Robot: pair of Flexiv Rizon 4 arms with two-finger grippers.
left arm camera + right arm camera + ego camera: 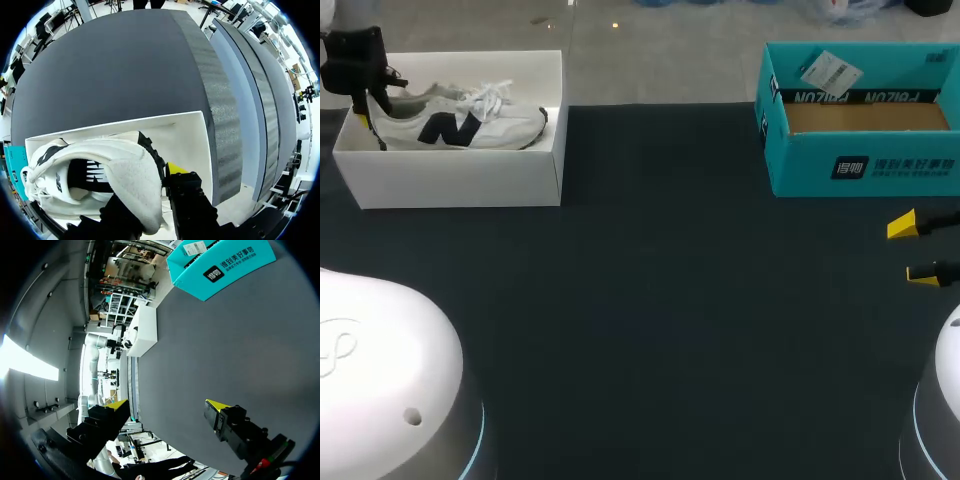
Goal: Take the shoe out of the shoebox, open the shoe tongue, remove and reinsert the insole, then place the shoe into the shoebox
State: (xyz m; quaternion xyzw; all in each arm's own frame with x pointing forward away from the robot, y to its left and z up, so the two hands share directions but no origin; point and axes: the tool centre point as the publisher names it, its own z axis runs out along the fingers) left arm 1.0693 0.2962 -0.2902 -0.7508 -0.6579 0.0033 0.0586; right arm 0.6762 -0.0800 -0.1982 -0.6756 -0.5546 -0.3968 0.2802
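Shoe sits inside the white shoebox at the table's far left corner. It is white with a dark letter on its side and loose white laces. The left wrist view alone looks down into its dark inside. The left gripper pinches its heel. The right gripper hangs with fingers spread near a teal box with print and a white label.

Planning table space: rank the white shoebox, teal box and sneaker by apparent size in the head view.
Largest, too close to rank: white shoebox and teal box, which the view's edge cuts off.
Smallest: sneaker, inside the white shoebox.
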